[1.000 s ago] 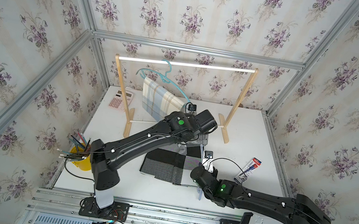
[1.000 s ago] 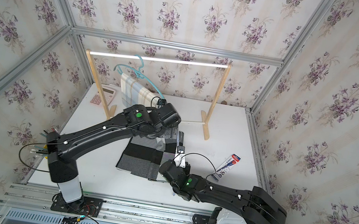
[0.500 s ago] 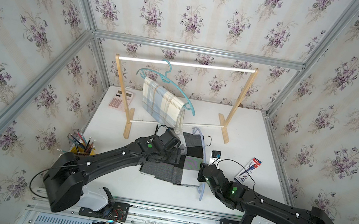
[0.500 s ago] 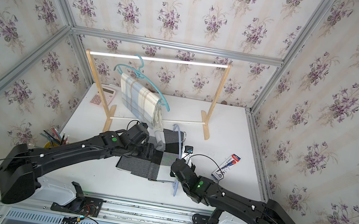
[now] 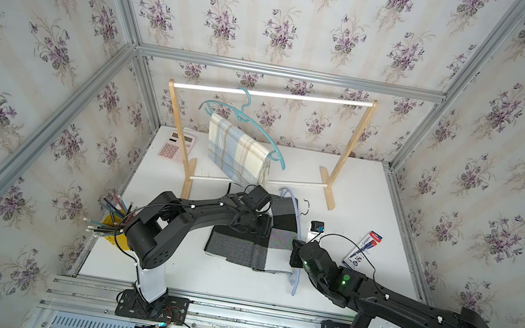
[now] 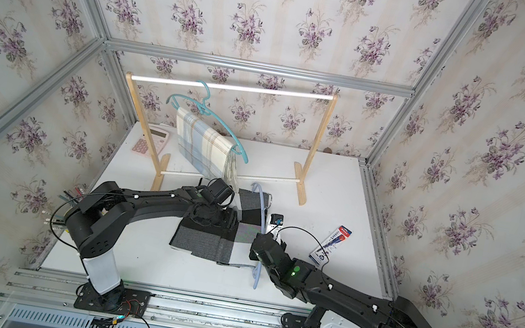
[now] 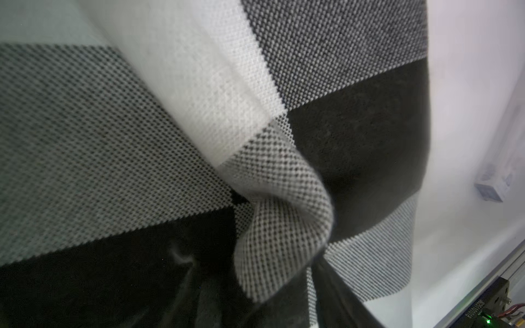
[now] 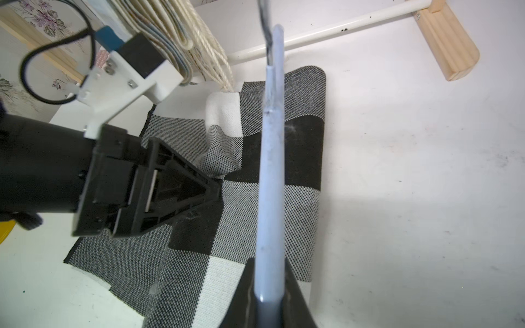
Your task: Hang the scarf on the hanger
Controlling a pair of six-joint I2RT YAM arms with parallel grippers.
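Scarves (image 5: pixel 231 250) two, hangers (image 8: pixel 271 170) two

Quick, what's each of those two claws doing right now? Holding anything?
Left gripper: still closing, around a raised fold of the checked scarf.
Right gripper: closed on the pale blue hanger.

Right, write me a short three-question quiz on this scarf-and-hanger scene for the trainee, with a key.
1. True or false: the teal hanger on the rack is bare.
2. What is the right gripper shut on? A) pen pack B) pale blue hanger C) calculator
3. What does the checked scarf lie on?
Key: 1 false, a plaid scarf hangs over it. 2 B. 3 the white table.
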